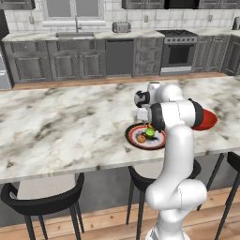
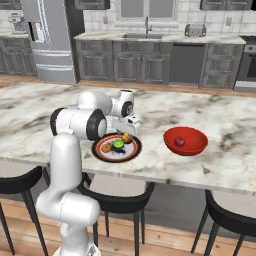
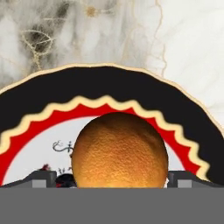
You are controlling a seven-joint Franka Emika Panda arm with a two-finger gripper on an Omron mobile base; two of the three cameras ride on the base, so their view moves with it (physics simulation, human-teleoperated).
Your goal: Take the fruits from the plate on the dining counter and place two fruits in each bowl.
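Observation:
On the marble dining counter [image 1: 56,122] lies the black-rimmed plate [image 2: 98,153], also plate [image 1: 129,135]. It carries a small orange fruit [image 2: 106,148], a green fruit [image 2: 118,144] and a larger orange [image 2: 126,138]. My gripper [image 2: 128,132] hangs low over the plate's far side and is open. In the hand view the orange [image 3: 119,151] sits between my two fingertips [image 3: 41,178], with the plate's rim [image 3: 109,83] beyond it. The red bowl [image 2: 186,140] stands right of the plate and holds a dark red fruit [image 2: 179,141]. My arm partly covers the red bowl [image 1: 208,121].
Black stools [image 1: 42,197] [image 2: 230,210] stand along the counter's near edge. Bare marble [image 2: 30,125] stretches left of the plate. Across the aisle run dark cabinets with a sink [image 1: 75,33], a stove [image 1: 178,47] and a fridge [image 2: 50,40].

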